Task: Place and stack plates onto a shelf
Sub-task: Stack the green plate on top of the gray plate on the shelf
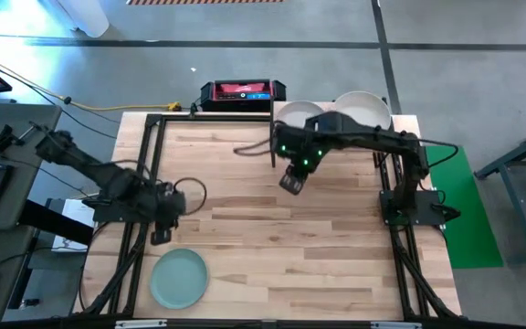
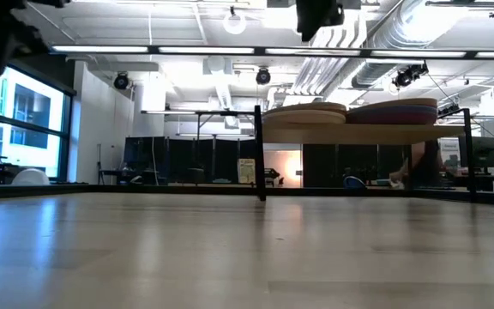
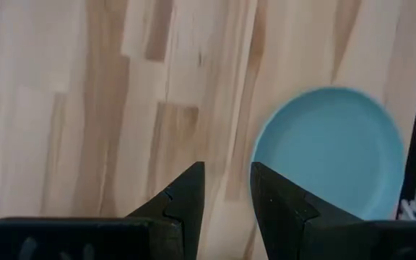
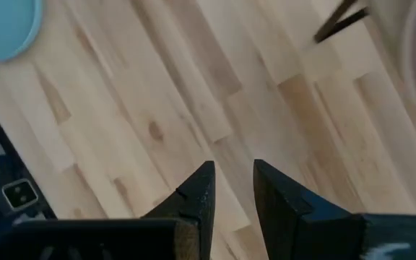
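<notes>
High view puts the shelf (image 1: 336, 123) at about one o'clock on the bench (image 1: 272, 228), against the far edge, with two stacks of plates on it side by side: the left stack (image 1: 298, 113) shows a pale top plate, the right stack (image 1: 363, 107) a grey-white one. From the low view the shelf (image 2: 367, 133) is a light-wood plank on black posts, the left stack (image 2: 303, 113) tan and cream at its edge, the right stack (image 2: 393, 111) purplish.

One teal-green plate (image 1: 179, 278) lies alone on the bench at about seven o'clock, near the front edge and well apart from the shelf. The left wrist view shows this plate (image 3: 331, 148) flat on the wood, just beyond the left arm's own fingers.

The left pincer (image 1: 161, 236) hangs above the bench at about eight o'clock, just beyond the teal-green plate's far side; its fingers stand a narrow gap apart and hold nothing.

The right pincer (image 1: 291, 181) hangs over bare wood at about twelve o'clock, just in front of the shelf's left front post. Its fingers are also slightly parted, with nothing between them, and only bare planks show below.

A red and black device (image 1: 242, 91) sits past the bench's far edge, left of the shelf.
</notes>
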